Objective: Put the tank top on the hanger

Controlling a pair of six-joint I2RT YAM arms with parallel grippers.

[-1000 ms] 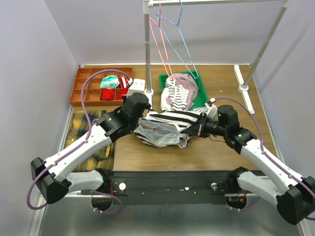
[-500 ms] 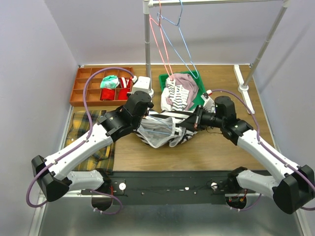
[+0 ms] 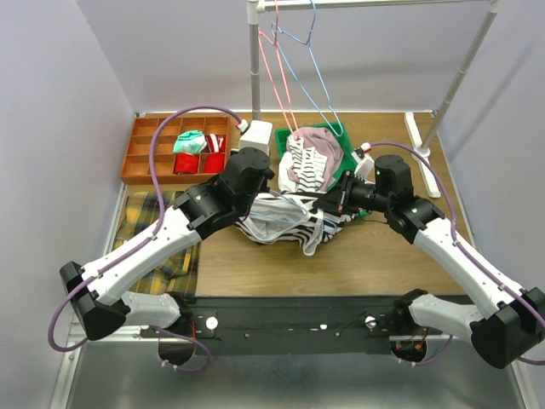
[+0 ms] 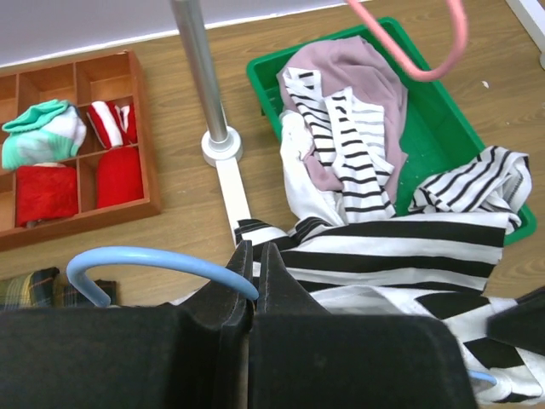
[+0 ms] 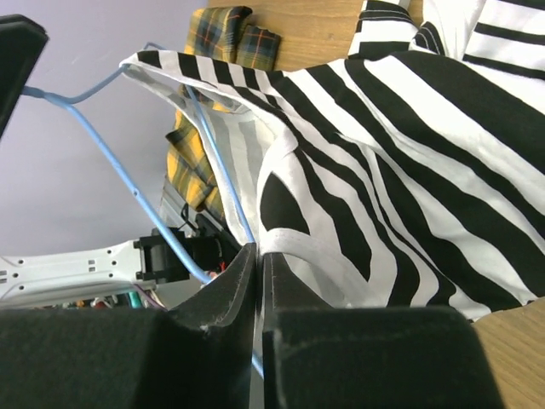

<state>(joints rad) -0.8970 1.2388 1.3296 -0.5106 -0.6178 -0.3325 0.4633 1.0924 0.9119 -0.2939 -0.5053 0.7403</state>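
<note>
A green bin [image 4: 430, 128] on the wooden table [image 3: 383, 256] holds a dusty-pink garment [image 4: 358, 72] with a fine-striped cloth [image 4: 353, 136] lying over it. Left of the rack's steel pole [image 3: 255, 77], a compartmented wooden tray [image 3: 146, 145] carries a teal-and-white sock [image 4: 43, 132], a red-striped roll [image 4: 115, 123] and red cloths [image 4: 119, 175]. A pink hanger [image 4: 423, 72] dangles above the bin. A plaid cloth [image 3: 136, 217] lies at the table's left edge.

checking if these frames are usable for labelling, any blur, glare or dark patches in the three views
Top view: even soft light, sharp throughout, no glare. Left wrist view: the left claw, shut on the blue hanger, is a near-black featureless mass, the pink hanger close overhead looks slightly soft, the green tray beyond is crisp. Right wrist view: the right claw is equally dark, the tank top it grips is sharp.
</note>
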